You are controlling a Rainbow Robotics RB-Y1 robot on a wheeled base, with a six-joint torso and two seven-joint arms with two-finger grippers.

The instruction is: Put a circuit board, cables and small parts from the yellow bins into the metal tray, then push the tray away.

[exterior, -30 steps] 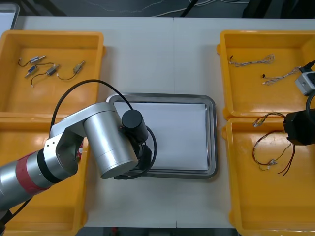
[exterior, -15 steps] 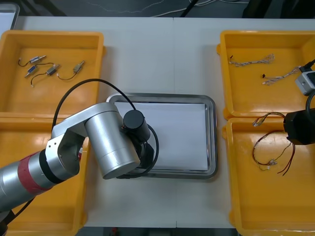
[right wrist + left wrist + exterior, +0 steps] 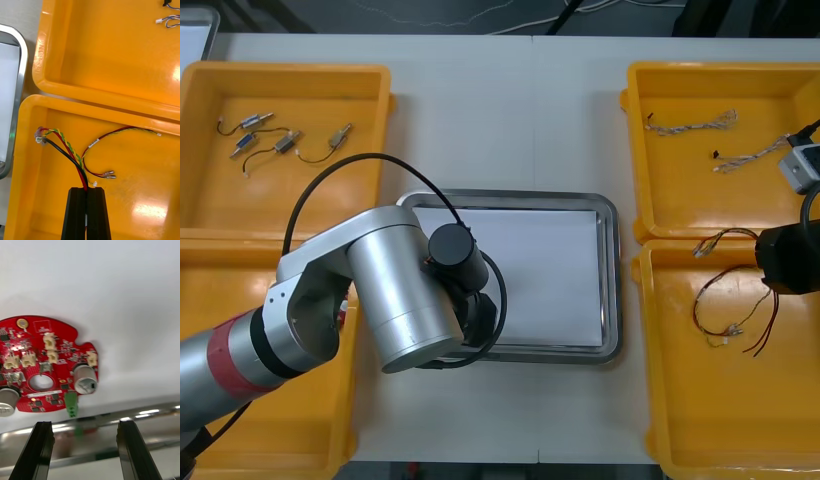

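Left arm (image 3: 405,290) has barely shifted this last second, hanging over the near-left corner of the tray (image 3: 611,270). The drop looks done to me. Left gripper (image 3: 84,423) stands wide, fingers released and holding nothing. The board (image 3: 45,367) lies flat on the tray's white inside just beyond them. Across the worktop (image 3: 500,120), the right gripper (image 3: 87,190) is clenched on the cable (image 3: 70,155) in the near bin (image 3: 131,210), so that one goes next, I'd say.

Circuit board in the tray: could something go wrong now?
The circuit board lies close to the near rim of the metal tray, and the open left gripper hangs by that rim; a low move could nudge it. The right gripper is shut on a red and yellow cable; a second cable right beside it might get dragged along.
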